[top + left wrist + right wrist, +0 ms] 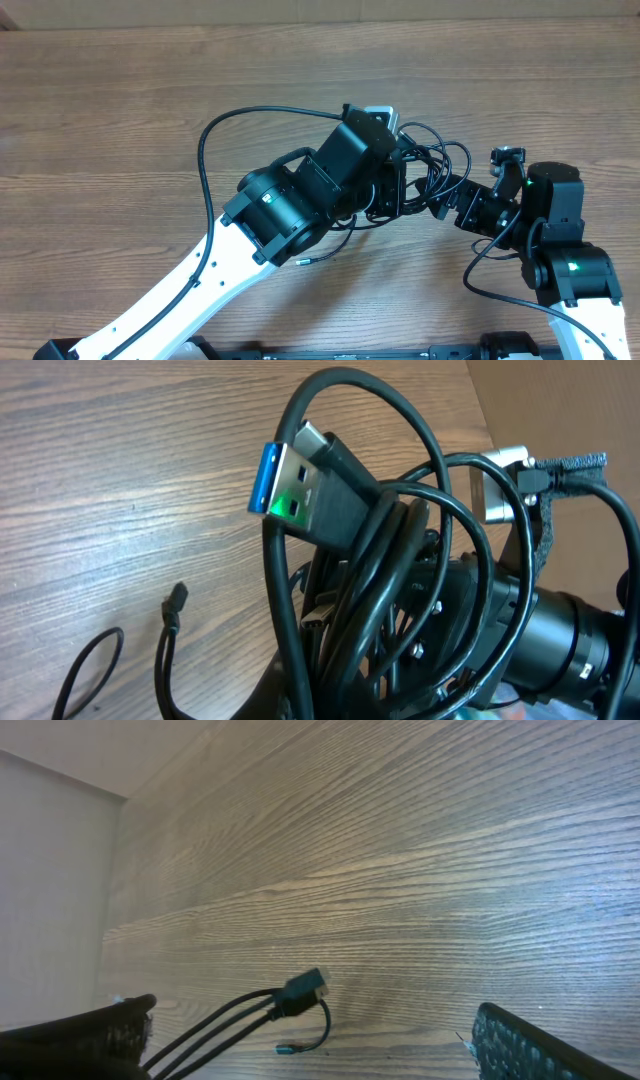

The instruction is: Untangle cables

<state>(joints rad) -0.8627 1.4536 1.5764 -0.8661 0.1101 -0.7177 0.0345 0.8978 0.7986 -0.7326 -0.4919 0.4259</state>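
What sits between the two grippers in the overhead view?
The cables, a knotted bundle, fill that gap; the overhead view shows it.

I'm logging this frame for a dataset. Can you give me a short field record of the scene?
surface: wooden table
cables: black tangled bundle where the two arms meet
plug in bundle: USB plug, blue insert
loose end: small plug lying on the wood
left gripper: at the bundle, fingers hidden
right gripper: open, beside the bundle
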